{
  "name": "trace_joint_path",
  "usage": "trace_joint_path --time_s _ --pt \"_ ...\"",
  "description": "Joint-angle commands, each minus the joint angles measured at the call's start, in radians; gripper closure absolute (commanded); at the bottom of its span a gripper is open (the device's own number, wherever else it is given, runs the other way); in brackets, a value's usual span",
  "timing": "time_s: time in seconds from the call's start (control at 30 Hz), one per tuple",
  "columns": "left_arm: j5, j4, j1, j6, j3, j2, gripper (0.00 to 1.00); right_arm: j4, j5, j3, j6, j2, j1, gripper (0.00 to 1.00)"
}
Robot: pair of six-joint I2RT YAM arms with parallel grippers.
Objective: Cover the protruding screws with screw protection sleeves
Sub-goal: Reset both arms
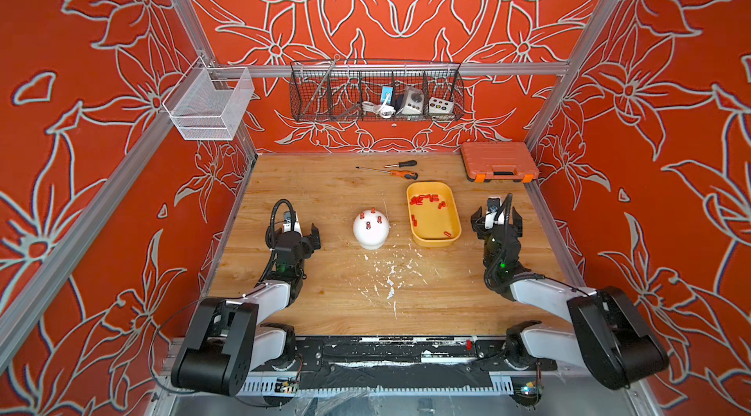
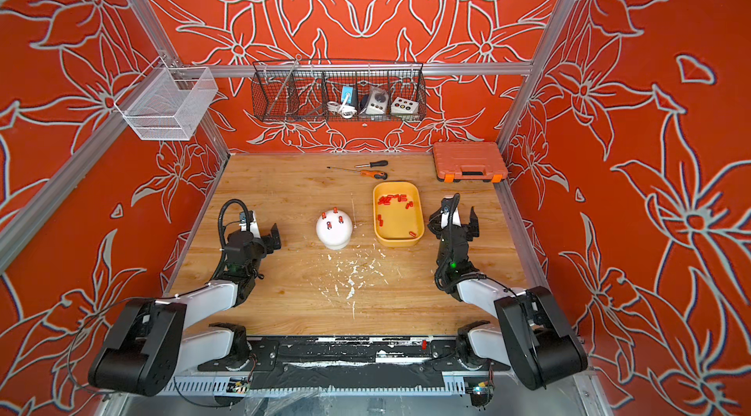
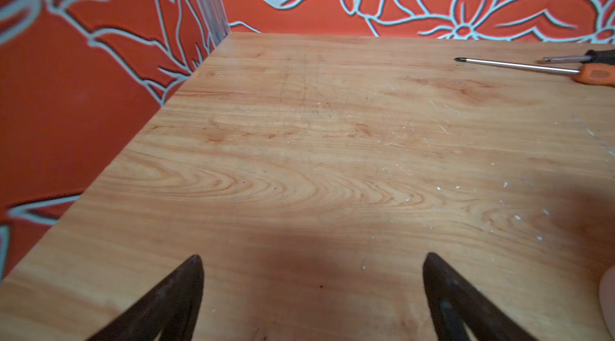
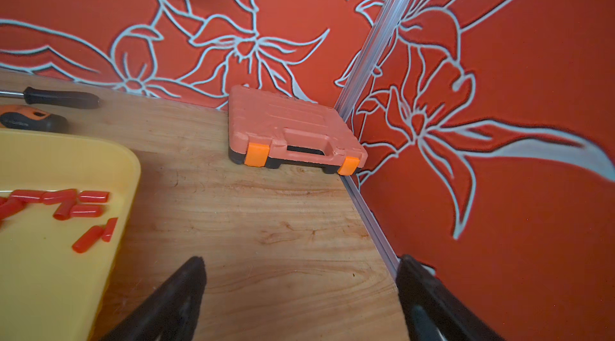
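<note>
Standing near the middle of the table, a white dome carries four red sleeves upright on its top, seen in both top views; the screws under them are too small to make out. To the right of the dome, near but apart, lies a yellow tray with more sleeves loose inside, most bunched at its far end, a few along its left wall and one at the near right corner. The right wrist view shows the far bunch lying flat on the tray floor.

The left gripper hangs left of the dome, well apart from it, its jaws spread wide with only bare wood between them. The right gripper hangs just right of the tray, jaws likewise wide apart and holding nothing.

Behind the tray two screwdrivers lie side by side, and an orange case sits shut in the far right corner. White flecks litter the wood in front of the dome
</note>
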Motion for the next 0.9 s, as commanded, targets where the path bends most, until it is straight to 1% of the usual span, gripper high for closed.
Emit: trace_joint_path --time_s 0.0,0.07,0.1,0.13,0.17,0.2,0.23,0.3,0.33,0.4,0.43,0.47,0.5,0.53,0.57,0.6,0.63,0.7,0.73,0.77,0.8,0.83,0.87 --pt "0.144 0.155 0.006 0.05 -0.008 0.102 0.0 0.218 -0.066 -0.026 -0.04 0.068 -0.012 0.09" --pt "0.119 0.319 0.003 0.042 -0.07 0.145 0.0 0.217 -0.029 -0.064 -0.014 0.011 -0.009 0.09" --pt "0.114 0.353 0.001 0.041 -0.092 0.136 0.0 0.151 -0.01 -0.073 0.014 -0.05 -0.009 0.08" --pt "0.127 0.357 0.001 0.041 -0.109 0.118 0.0 -0.005 -0.004 -0.062 0.041 -0.134 -0.01 0.08" --pt "0.148 0.364 0.001 0.051 -0.114 0.117 0.0 -0.223 -0.025 -0.024 0.079 -0.214 -0.015 0.08" --pt "0.173 0.365 0.0 0.063 -0.11 0.125 0.0 -0.358 -0.073 -0.004 0.098 -0.259 -0.03 0.02" --pt "0.176 0.359 -0.003 0.072 -0.095 0.136 0.0 -0.371 -0.098 -0.018 0.098 -0.279 -0.036 0.02" --pt "0.156 0.249 -0.006 0.065 -0.05 0.12 0.0 -0.251 -0.075 -0.08 0.111 -0.268 -0.042 0.01" --pt "0.144 0.213 -0.006 0.061 -0.023 0.131 0.0 -0.202 -0.076 -0.094 0.11 -0.236 -0.049 0.01" --pt "0.125 0.17 -0.002 0.05 0.007 0.138 0.0 -0.175 -0.103 -0.077 0.107 -0.135 -0.054 0.02" --pt "0.13 0.147 0.002 0.045 0.012 0.134 0.0 -0.118 -0.121 -0.074 0.086 -0.058 -0.054 0.01" --pt "0.123 0.161 0.003 0.044 0.012 0.142 0.0 -0.019 -0.136 -0.082 0.06 0.018 -0.053 0.02" --pt "0.112 0.146 0.004 0.037 0.025 0.144 0.0 0.075 -0.128 -0.083 0.051 0.084 -0.053 0.02" --pt "0.111 0.094 0.015 0.022 0.053 0.146 0.0 0.135 -0.093 -0.081 0.048 0.127 -0.052 0.02" --pt "0.133 0.058 0.041 0.001 0.076 0.153 0.0 0.072 -0.095 -0.075 0.063 0.105 -0.054 0.02" --pt "0.153 0.031 0.06 -0.012 0.087 0.15 0.0 -0.038 -0.109 -0.052 0.085 0.066 -0.065 0.01" --pt "0.159 0.027 0.067 -0.02 0.089 0.152 0.0 -0.117 -0.162 -0.025 0.115 0.048 -0.101 0.01" --pt "0.159 0.025 0.067 -0.019 0.088 0.149 0.0 -0.074 -0.217 -0.012 0.145 0.094 -0.148 0.01" --pt "0.159 0.031 0.067 -0.019 0.086 0.152 0.0 -0.103 -0.24 -0.004 0.165 0.099 -0.167 0.01" --pt "0.158 0.029 0.067 -0.019 0.087 0.151 0.0 -0.175 -0.252 0.017 0.197 0.102 -0.193 0.01" --pt "0.158 0.028 0.067 -0.019 0.088 0.15 0.0 -0.097 -0.278 0.022 0.202 0.149 -0.213 0.01" --pt "0.158 0.031 0.067 -0.019 0.086 0.15 0.0 -0.071 -0.279 0.008 0.198 0.158 -0.213 0.01" --pt "0.158 0.028 0.067 -0.019 0.087 0.15 0.0 -0.169 -0.28 0.03 0.207 0.128 -0.215 0.01"
